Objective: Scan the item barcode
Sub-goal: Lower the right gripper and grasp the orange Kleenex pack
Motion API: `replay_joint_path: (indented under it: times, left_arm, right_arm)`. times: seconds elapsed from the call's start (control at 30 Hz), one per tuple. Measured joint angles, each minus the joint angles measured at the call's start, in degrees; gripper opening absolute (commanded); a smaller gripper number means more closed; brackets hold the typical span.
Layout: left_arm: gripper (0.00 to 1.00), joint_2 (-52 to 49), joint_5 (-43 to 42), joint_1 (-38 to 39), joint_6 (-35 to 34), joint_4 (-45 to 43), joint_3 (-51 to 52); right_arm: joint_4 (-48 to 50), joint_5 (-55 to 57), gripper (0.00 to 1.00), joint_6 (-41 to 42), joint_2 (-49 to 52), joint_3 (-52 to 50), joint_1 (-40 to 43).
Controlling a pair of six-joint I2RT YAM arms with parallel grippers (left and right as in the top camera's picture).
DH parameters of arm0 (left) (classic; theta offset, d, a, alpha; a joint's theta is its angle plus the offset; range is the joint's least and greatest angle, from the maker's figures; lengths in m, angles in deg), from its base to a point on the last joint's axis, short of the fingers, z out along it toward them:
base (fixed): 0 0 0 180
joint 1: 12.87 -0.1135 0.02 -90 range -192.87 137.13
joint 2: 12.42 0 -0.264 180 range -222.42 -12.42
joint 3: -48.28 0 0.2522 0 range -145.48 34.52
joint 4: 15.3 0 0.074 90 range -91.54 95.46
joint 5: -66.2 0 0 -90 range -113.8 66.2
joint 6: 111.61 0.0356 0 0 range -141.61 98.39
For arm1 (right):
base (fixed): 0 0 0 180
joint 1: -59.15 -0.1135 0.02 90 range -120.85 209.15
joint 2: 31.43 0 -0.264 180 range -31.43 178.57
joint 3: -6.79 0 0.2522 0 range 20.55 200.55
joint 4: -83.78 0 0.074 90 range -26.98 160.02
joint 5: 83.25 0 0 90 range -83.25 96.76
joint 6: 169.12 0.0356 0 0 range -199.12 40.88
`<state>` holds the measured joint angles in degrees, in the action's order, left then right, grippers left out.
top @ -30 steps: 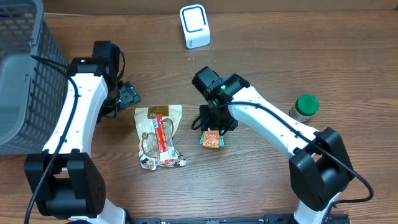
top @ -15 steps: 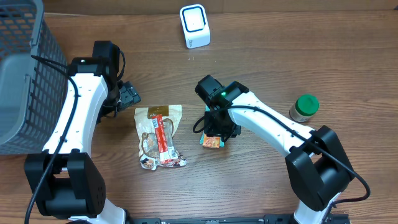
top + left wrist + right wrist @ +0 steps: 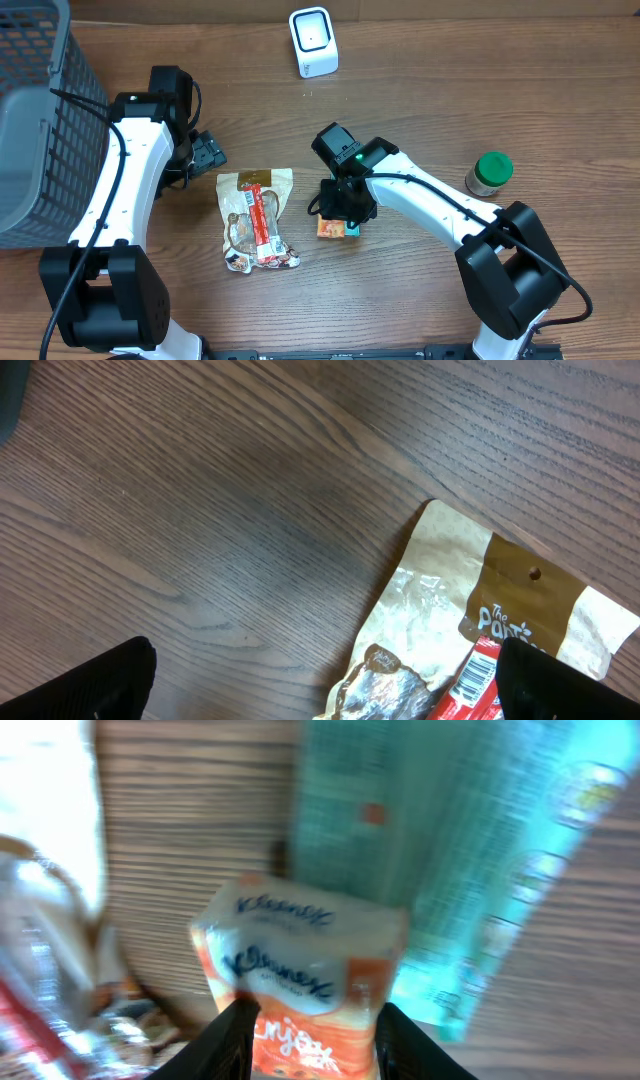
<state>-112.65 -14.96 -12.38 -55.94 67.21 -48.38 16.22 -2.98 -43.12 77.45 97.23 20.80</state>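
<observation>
The item is a small orange-and-white Kleenex tissue pack [image 3: 300,975], seen in the overhead view [image 3: 337,229] at the table's middle. My right gripper [image 3: 312,1045] [image 3: 341,208] is shut on it, a black finger on each side. A teal packet [image 3: 470,870] lies blurred behind the pack. No barcode shows on the pack. The white scanner [image 3: 313,42] stands at the back centre. My left gripper [image 3: 210,155] [image 3: 325,685] stands open and holds nothing, just above the top edge of a snack bag [image 3: 470,630].
The snack bag [image 3: 255,218], with a red stick pack on it, lies left of the tissue pack. A grey wire basket [image 3: 35,120] fills the far left. A green-lidded jar [image 3: 489,172] stands at the right.
My right gripper has narrowed onto the tissue pack and shifted slightly left, taking the pack with it. The left arm has not moved.
</observation>
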Motion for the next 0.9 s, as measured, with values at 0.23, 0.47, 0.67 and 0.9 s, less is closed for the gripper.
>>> replay_joint_path:
  times: [0.23,0.47,0.67,0.9]
  left_arm:
    - [1.00,0.0,0.0,0.0,0.0,0.0,0.0]
    - [1.00,0.0,0.0,0.0,0.0,0.0,0.0]
    - [0.99,0.0,0.0,0.0,0.0,0.0,0.0]
    - [0.99,0.0,0.0,0.0,0.0,0.0,0.0]
  right_arm:
    - [4.5,-4.0,0.41,0.0,0.0,0.0,-0.2]
    - [3.8,-5.0,0.46,-3.6,0.0,0.3,-0.3]
    - [3.2,-5.1,0.35,-10.3,0.0,1.2,-0.3]
    - [0.3,-6.4,0.41,-16.0,0.0,1.2,-0.4]
